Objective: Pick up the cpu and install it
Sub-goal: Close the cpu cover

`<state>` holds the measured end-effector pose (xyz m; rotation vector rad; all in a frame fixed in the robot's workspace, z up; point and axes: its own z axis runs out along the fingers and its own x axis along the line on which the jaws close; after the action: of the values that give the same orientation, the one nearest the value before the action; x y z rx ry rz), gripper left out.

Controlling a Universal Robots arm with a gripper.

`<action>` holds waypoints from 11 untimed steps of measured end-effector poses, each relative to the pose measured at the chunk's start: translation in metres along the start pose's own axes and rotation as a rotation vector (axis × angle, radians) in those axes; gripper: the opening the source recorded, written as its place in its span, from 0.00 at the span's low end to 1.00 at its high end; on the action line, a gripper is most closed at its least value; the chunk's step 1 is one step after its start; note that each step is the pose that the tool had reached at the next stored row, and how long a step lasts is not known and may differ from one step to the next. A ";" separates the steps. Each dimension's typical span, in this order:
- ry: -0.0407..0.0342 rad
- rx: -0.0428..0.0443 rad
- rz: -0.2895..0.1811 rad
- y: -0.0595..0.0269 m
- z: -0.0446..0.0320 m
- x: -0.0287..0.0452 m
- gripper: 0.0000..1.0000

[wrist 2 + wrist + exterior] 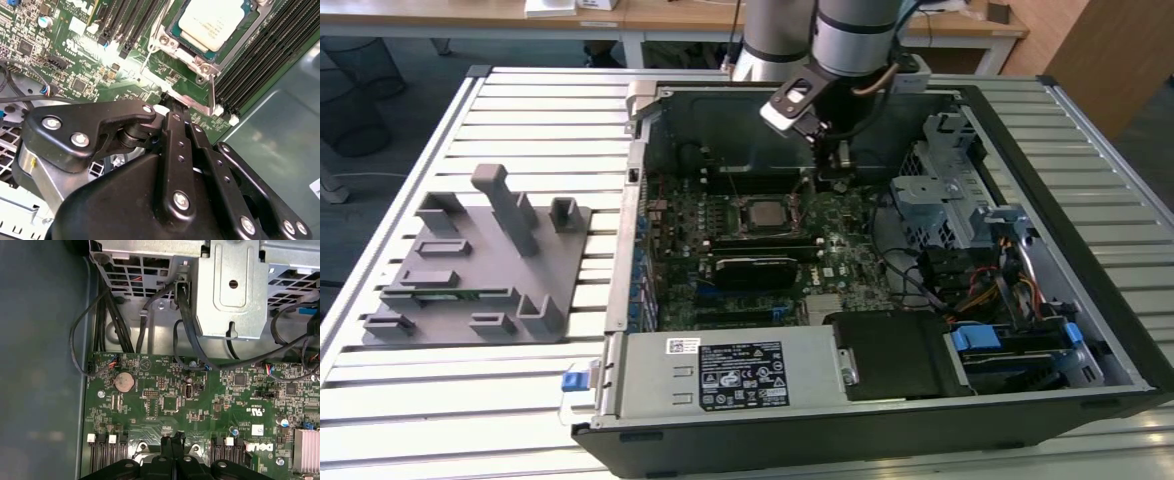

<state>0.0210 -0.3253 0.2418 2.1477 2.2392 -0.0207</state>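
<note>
The cpu, a small square chip with a silver-grey top, lies flat inside the silver-grey metal-framed socket on the green motherboard in the open computer case. In the second wrist view the cpu sits inside the socket frame. My gripper hangs over the board a little to the exterior view's right of the socket. Its black fingers are pressed together in both wrist views, the gripper standing just off the socket's corner near a thin metal lever. I see nothing held between the fingers of the gripper.
A grey plastic fixture stands on the slatted table at the exterior view's left of the case. Inside the case are a power supply, a metal drive cage, black cables and memory slots beside the socket.
</note>
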 end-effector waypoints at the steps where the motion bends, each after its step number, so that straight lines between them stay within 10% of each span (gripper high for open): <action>1: 0.0000 0.0000 0.000 -0.0007 0.0000 0.0000 0.11; 11: 0.0000 0.0000 0.000 -0.0092 0.0002 0.0004 0.11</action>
<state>0.0118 -0.3253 0.2414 2.1477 2.2391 -0.0207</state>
